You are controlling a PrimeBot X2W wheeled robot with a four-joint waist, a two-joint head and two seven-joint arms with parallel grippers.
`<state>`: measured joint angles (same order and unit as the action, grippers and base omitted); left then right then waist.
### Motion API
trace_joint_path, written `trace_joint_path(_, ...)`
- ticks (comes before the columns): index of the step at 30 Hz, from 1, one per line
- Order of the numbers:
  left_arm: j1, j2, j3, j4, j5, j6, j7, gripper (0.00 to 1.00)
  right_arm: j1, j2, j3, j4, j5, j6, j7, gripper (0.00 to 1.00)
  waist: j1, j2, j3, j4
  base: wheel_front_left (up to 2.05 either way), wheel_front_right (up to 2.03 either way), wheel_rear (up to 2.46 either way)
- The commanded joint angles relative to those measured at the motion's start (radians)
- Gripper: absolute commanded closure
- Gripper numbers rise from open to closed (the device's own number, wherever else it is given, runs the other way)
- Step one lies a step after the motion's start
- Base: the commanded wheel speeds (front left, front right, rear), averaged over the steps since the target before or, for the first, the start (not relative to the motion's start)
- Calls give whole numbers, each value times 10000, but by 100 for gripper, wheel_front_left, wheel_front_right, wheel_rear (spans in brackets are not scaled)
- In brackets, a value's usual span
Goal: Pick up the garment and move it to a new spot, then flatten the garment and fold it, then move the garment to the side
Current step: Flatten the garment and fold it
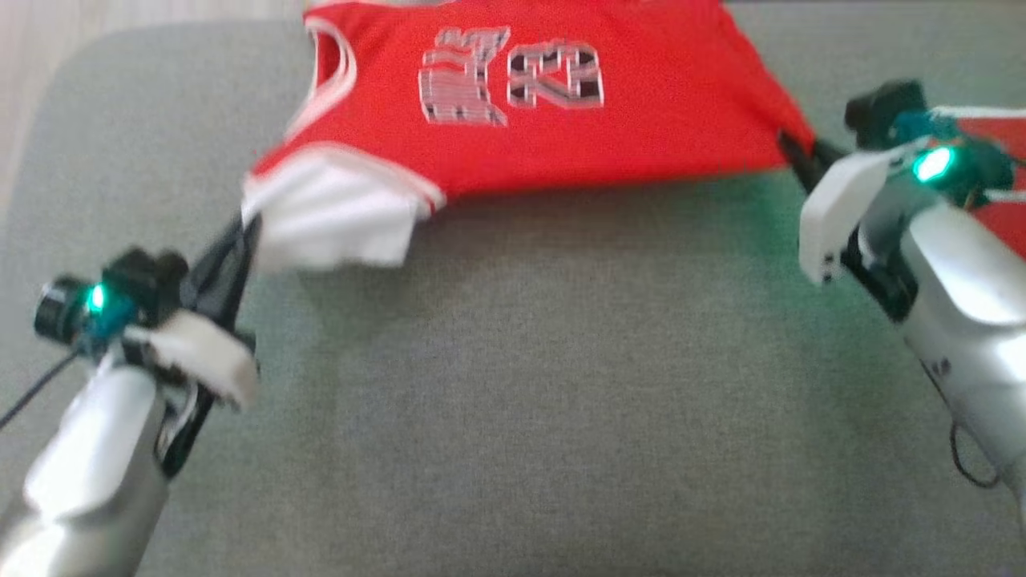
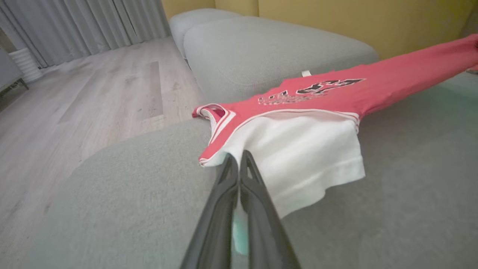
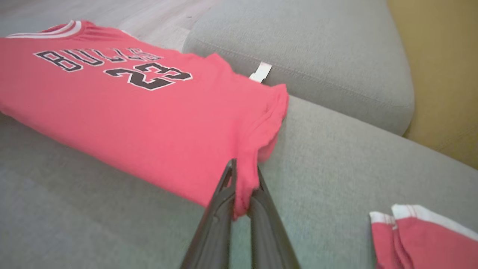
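Between the left fingers (image 1: 240,240) and the right fingers (image 1: 795,154), a red short-sleeved basketball jersey (image 1: 641,120) with white trim is stretched out. Its printed side is up and shows the word "BULLS" and the number 23. It is spread over a wide grey fabric sofa cushion (image 1: 521,401). The edge nearest to the fingers runs almost straight from one pair to the other, with a shadow under it.

The left fingers (image 2: 239,164) are pressed fully together and pinch the shoulder corner of the jersey (image 2: 373,93) at their tips. Just to the right of these tips, a white sleeve of the same garment hangs out from under the red layer, loose above the cushion (image 2: 392,194). Far to the left of these fingers, past the cushion edge, are a pale wooden floor (image 2: 93,93) and grey curtains (image 2: 93,26).

The right fingers (image 3: 233,177) are also closed, with a fold of the red hem corner caught between them. From their tips the jersey (image 3: 112,108) spreads away to the left. Ahead of the tips stands a second grey cushion (image 3: 298,48) just behind the far corner of the jersey, which has a small white label on its far edge. To the right of these fingers, well apart, another red garment with white bands (image 3: 422,239) lies on the same cushion (image 3: 336,149).
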<state>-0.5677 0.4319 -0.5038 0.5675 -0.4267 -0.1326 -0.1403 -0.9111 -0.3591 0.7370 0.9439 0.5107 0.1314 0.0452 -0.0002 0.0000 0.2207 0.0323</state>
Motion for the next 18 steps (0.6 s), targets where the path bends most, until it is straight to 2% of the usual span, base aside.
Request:
trace_joint_path(1, 131, 817, 302, -798, -228, 21, 361, 100, 278, -398, 394, -572, 545, -7, 349, 100, 2, 0, -503, -9, 0, 0, 0)
trace_joint_path(7, 1704, 1719, -39, -3111, -824, 22, 2101, 100, 1169, -1446, 1449, -1988, 2253, -7, 1437, 100, 2, 0, -1147, 44, 0, 0, 0)
trace_joint_path(10, 2425, 2046, -143, -4219, -1142, 129, 2923, 100, 1603, -2038, 1861, -2784, 2959, -7, 1901, 100, 2, 0, -1357, 87, 0, 0, 0)
trace_joint_path(11, 2425, 2046, -143, -4219, -1142, 129, 2923, 100, 1603, -2038, 1861, -2784, 2959, -7, 1901, 100, 2, 0, -1357, 87, 0, 0, 0)
trace_joint_path(18, 3888, 2861, -206, -6220, -1733, 583, 4299, 100, 2683, -3066, 2315, -4214, 4410, -7, 2858, 100, 2, 0, -1851, 153, 0, 0, 0)
